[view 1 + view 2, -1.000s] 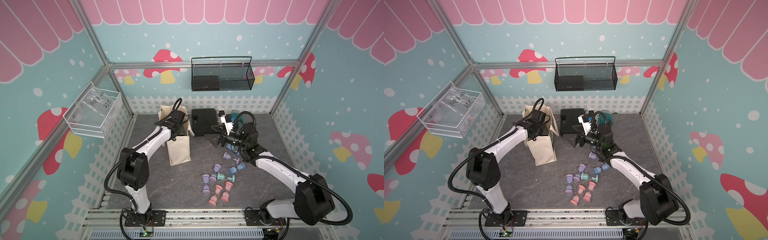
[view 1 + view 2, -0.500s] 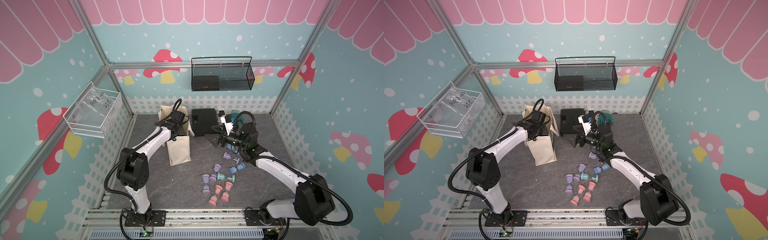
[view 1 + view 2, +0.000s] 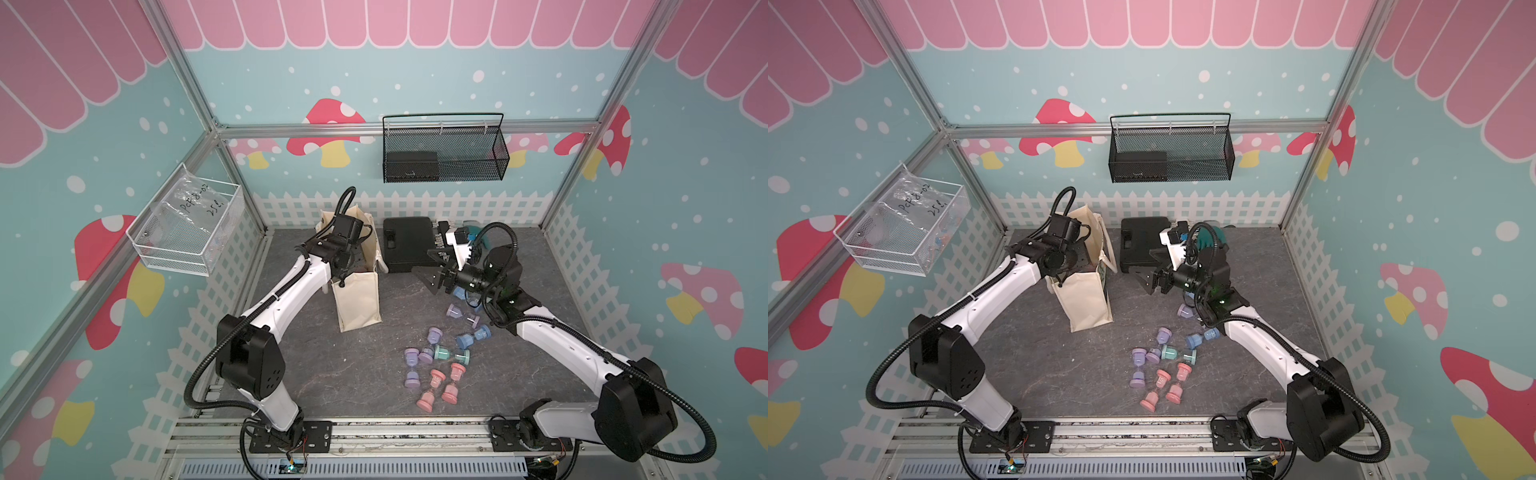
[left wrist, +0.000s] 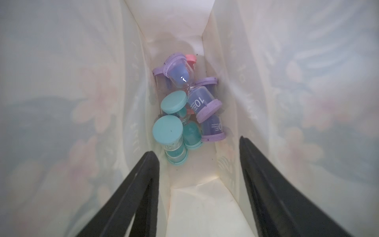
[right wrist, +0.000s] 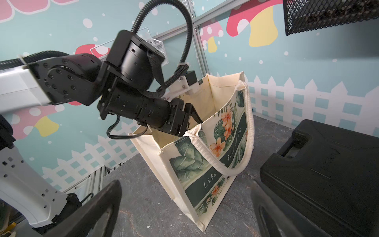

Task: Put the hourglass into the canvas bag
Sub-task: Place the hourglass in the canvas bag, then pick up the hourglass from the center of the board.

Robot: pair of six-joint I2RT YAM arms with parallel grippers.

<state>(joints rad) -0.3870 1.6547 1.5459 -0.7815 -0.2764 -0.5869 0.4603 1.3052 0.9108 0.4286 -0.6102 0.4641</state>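
At the bottom of the canvas bag (image 4: pixel 207 205), in the left wrist view, a purple hourglass (image 4: pixel 193 90) lies tilted on top of a small heap. Two teal hourglasses (image 4: pixel 168 129) sit beside it, more purple ones lie under it, and a pink hourglass (image 4: pixel 191 58) shows only its cap. How many lie there in all I cannot tell, since they overlap.

The left gripper (image 4: pixel 198 146) hangs over the heap inside the bag, its jaws partly apart with nothing between them. The right wrist view shows the left gripper (image 5: pixel 190 115) dipped into the bag's open mouth.

In both top views the bag (image 3: pixel 359 299) (image 3: pixel 1088 303) stands upright on the grey table (image 3: pixel 332 374), near the back. A black hard case (image 3: pixel 405 245) lies just beside it.

The right gripper (image 3: pixel 428 268) hovers in front of the case, pointing toward the bag, its jaws spread wide and empty. On the table under and in front of the right arm lie the loose hourglasses (image 3: pixel 440 361), purple, blue, teal and pink, well apart from the bag.
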